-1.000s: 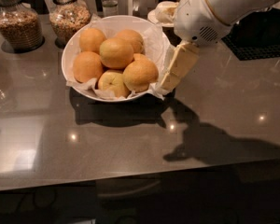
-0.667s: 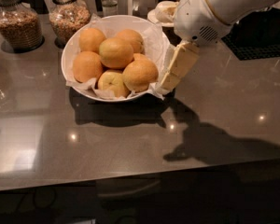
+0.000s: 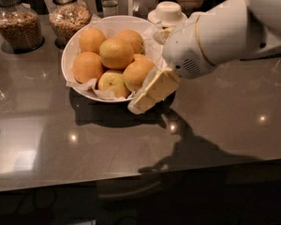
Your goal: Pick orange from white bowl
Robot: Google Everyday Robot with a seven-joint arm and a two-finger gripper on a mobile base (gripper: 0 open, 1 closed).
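Observation:
The white bowl [image 3: 66, 62], lined with crinkled white paper, stands on the dark counter at the upper left of the middle. It holds several golden oranges; one orange [image 3: 116, 53] lies on top in the middle, another [image 3: 136, 73] at the front right. A paler yellowish fruit [image 3: 112, 82] lies at the front. My gripper [image 3: 141, 101] reaches in from the right on a white arm [image 3: 215, 36]. It hangs above the bowl's front right rim, beside the front right orange. It holds nothing that I can see.
Two glass jars of grain [image 3: 18, 25] [image 3: 69, 14] stand behind the bowl at the left. A small white domed dish on a saucer [image 3: 167, 12] stands behind the bowl at the right. The counter's front edge [image 3: 131, 179] runs across the lower part of the view.
My gripper has moved left and down, from beside the bowl's right side to above its front right rim. The arm now covers more of the right side. The fruit has not moved.

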